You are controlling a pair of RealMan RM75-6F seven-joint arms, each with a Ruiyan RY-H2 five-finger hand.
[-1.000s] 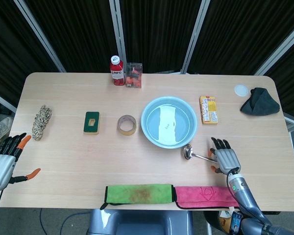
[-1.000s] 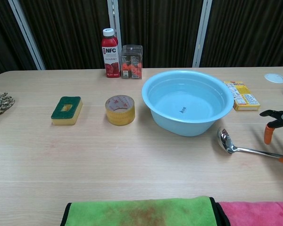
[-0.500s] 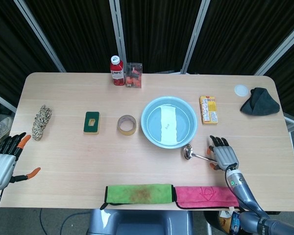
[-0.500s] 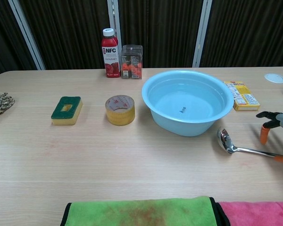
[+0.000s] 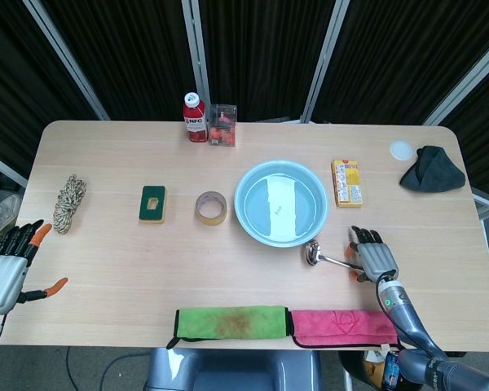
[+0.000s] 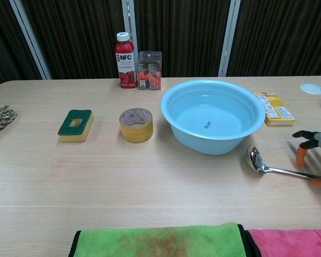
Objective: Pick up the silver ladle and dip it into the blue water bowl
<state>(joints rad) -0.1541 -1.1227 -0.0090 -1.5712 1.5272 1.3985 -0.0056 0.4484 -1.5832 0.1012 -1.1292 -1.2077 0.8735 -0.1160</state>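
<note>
Closest to the near edge of the table (image 5: pixel 253 138) lie a green cloth (image 5: pixel 231 321) and a pink cloth (image 5: pixel 342 327), side by side, the green one on the left. Off the table's left corner the left hand (image 5: pixel 3 273) hangs with its fingers spread and nothing in it. On the right side the right hand (image 5: pixel 373 259) sits over the far end of the silver ladle (image 5: pixel 327 257), palm down, fingers stretched forward; whether it actually grips the handle I cannot tell, since the hand covers that end. The ladle lies flat on the wood, its cup pointing left and resting just beside the near right rim of the blue water bowl (image 5: pixel 246 210), apart from it. In the chest view the ladle (image 6: pixel 270 166) shows the same way, with only part of the right hand at the frame edge. The bowl holds water. Left of it stand a roll of tape (image 5: pixel 212 208), a green and yellow sponge (image 5: pixel 152 204) and a coil of rope (image 5: pixel 68 202). Right of the bowl is a yellow box (image 5: pixel 346 182). At the far edge stand a red bottle (image 5: pixel 195 117) and a clear box (image 5: pixel 222 125), touching; far right are a white lid (image 5: pixel 402 150) and a dark cloth (image 5: pixel 432 170).
</note>
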